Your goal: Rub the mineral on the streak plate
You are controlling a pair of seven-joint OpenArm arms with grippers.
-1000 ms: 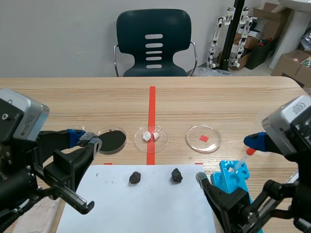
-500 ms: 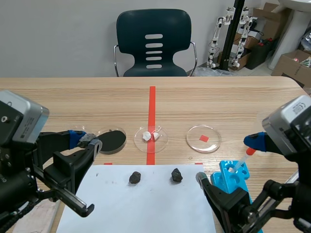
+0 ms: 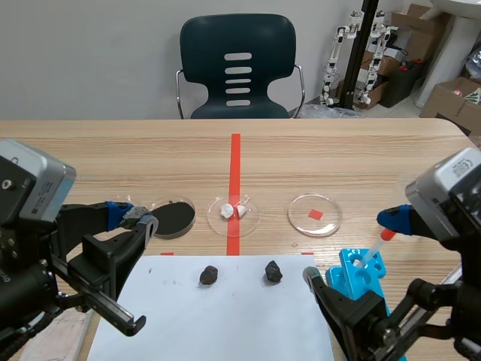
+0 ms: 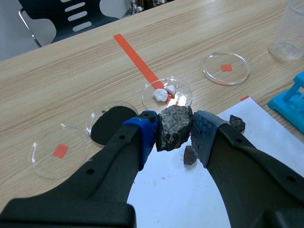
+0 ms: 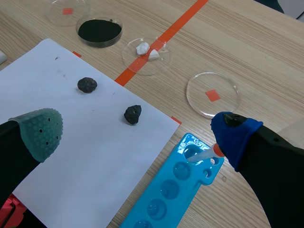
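1. Table point(image 3: 361, 158): wooden work surface. It carries every item listed below.
2. White sheet point(image 3: 225, 316): lies flat at the near edge, between my two arms. I judge the streak surface to be the pale slab to its left, though faint dark specks already mark the sheet.
3. Left gripper point(image 4: 174, 131): clenched on the mineral point(image 4: 173, 122), one pad on each side. It hangs at the sheet's left corner, close to the black dish. The mineral appears to be clear of the sheet.
   - Step in hand: mineral grasped and carried, rubbing not yet begun.
   - Next move, as I judge it: lower until a hard corner of the mineral meets the pale slab, then drag under steady pressure. Keep the grip firm, as the lump is irregular and could twist between the pads.
4. Right gripper point(image 5: 137, 132): released, fingers wide apart, holding nothing. It hangs above the sheet's right portion and the rack.
5. Blue rack point(image 5: 166, 190): lies just beside the sheet's right edge.
6. Four dishes stand beyond the sheet:
   - black dish point(image 3: 173, 216);
   - dish of white fragments point(image 3: 234, 213), on the tape line;
   - two clear dishes, each with a red square point(image 3: 315, 214).
7. Mineral, appearance: dark grey, angular, rough-faced, with pale speckles. It is slightly wider than the pads gripping it.
8. Two loose dark stones, one point(image 3: 209, 274) and another point(image 3: 273, 271), rest on the sheet's far part. Route the stroke clear of them.
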